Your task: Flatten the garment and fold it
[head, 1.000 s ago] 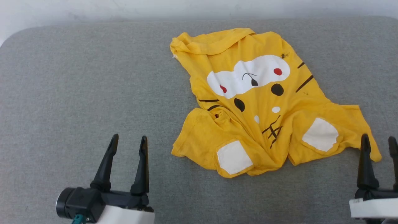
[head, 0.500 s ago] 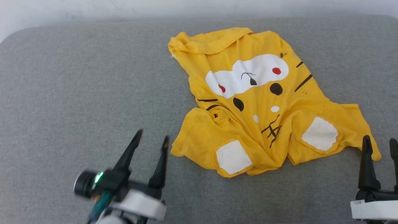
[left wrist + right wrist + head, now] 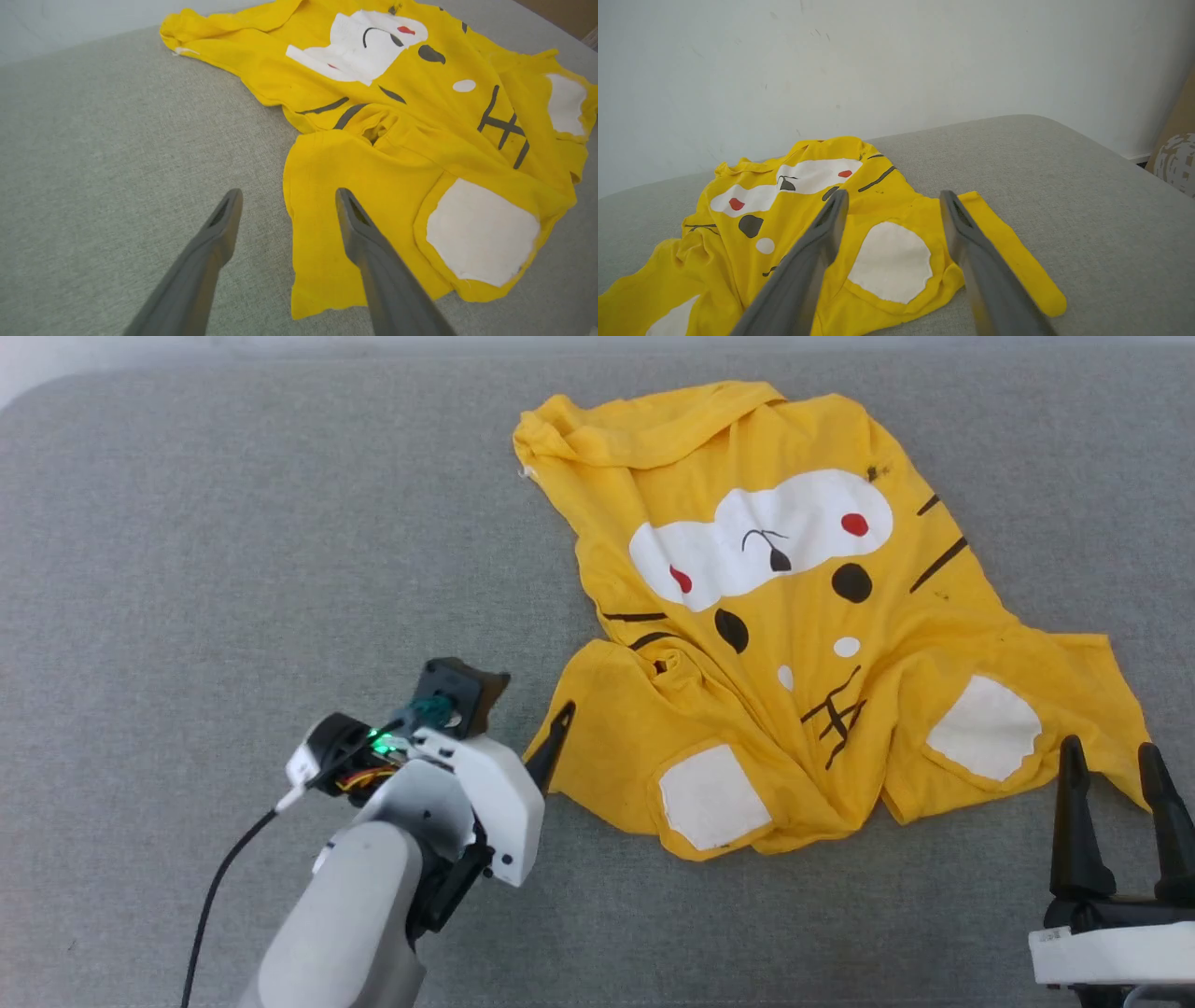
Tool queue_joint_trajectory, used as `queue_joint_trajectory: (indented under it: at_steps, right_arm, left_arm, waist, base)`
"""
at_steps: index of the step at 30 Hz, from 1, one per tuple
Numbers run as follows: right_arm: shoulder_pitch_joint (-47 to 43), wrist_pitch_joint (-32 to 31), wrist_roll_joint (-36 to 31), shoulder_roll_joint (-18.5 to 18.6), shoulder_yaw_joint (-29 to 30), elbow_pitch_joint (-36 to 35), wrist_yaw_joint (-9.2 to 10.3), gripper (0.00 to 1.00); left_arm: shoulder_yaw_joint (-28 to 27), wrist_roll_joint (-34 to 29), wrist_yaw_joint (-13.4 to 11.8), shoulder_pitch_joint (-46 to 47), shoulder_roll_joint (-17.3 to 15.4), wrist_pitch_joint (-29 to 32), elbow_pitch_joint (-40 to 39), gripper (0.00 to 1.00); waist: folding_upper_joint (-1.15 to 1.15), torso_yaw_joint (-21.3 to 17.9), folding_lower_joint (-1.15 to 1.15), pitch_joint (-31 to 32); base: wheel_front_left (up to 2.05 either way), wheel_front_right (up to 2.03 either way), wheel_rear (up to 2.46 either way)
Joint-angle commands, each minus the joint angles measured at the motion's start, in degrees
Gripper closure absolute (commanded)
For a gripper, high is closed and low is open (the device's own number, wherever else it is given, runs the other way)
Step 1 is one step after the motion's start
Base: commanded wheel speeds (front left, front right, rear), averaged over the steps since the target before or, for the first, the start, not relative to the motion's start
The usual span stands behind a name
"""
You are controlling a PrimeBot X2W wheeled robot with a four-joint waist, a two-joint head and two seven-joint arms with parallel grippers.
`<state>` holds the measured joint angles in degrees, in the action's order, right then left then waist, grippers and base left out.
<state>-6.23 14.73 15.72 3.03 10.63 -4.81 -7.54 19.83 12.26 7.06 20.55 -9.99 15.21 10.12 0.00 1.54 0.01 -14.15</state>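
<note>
**Entry: garment lying rumpled on the grey counter, both hands released.**

We are recording the garment as lying print side up, right of the middle of the counter, with its near part bunched into folds. We are seeing the left hand reaching in low on its pale forearm, wrist rolled over. Its fingers are spread and holding nothing: one tip is lying over the edge of the near sleeve, the other over bare counter. We cannot tell whether it is touching the cloth. We are noting the right hand standing at the lower right, fingers pointing up, parted and empty, tips just beside the far sleeve's white patch.
</note>
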Motion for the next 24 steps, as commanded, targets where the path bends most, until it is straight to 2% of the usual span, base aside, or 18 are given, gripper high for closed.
queue_joint_trajectory:
  at_steps: [1, 8, 15, 16, 17, 20, 24]
  right_arm:
    - [0.85, 0.27, 0.13, -0.15, -0.22, 0.07, 0.05, 0.00]
    - [1.54, 0.27, 0.01, -0.15, -0.44, 0.47, 0.05, 0.00]
    - [1.75, 0.27, 0.27, -0.15, -0.77, 0.86, 0.05, 0.00]
    - [1.74, 0.27, 0.30, -0.15, -0.80, 0.92, 0.05, 0.00]
    - [1.71, 0.27, 0.32, -0.15, -0.81, 0.98, 0.05, 0.00]
    - [1.57, 0.27, 0.30, -0.15, -0.70, 1.14, 0.05, 0.00]
    - [1.27, 0.27, -0.02, -0.15, -0.38, 1.28, 0.05, 0.00]
  left_arm:
    - [0.69, 1.32, 0.40, 1.51, 0.25, 2.08, 2.03, 0.00]
    - [2.01, 4.95, 0.30, 5.25, 0.45, 9.19, 8.56, 0.00]
    - [2.33, 5.72, -1.34, 5.59, 0.34, 16.05, 12.67, 0.01]
    - [2.59, 6.01, -1.24, 5.35, 0.36, 16.71, 12.92, 0.67]
    - [2.77, 6.43, -1.12, 5.07, 0.41, 17.12, 13.02, 1.00]
    - [3.30, 8.06, -0.66, 4.15, 0.44, 18.04, 12.88, 1.00]
    - [2.92, 9.89, -0.38, 2.93, 0.25, 16.38, 11.27, 1.00]
  waist:
    - [0.00, -0.44, -0.01, -0.67]
    - [0.00, -1.98, -0.01, -2.03]
    - [0.00, -3.39, -0.01, -2.37]
    - [0.00, -3.55, -0.01, -2.31]
    - [0.00, -3.67, -0.01, -2.24]
    - [0.00, -3.83, -0.01, -1.84]
    - [0.00, -3.50, -0.01, -0.83]
  base:
    - [0.00, 0.00, 0.00]
    - [0.00, 0.00, 0.00]
    - [0.00, 0.00, 0.00]
    - [0.00, 0.00, 0.00]
    - [0.00, 0.00, 0.00]
    - [0.00, 0.00, 0.00]
    - [0.00, 0.00, 0.00]
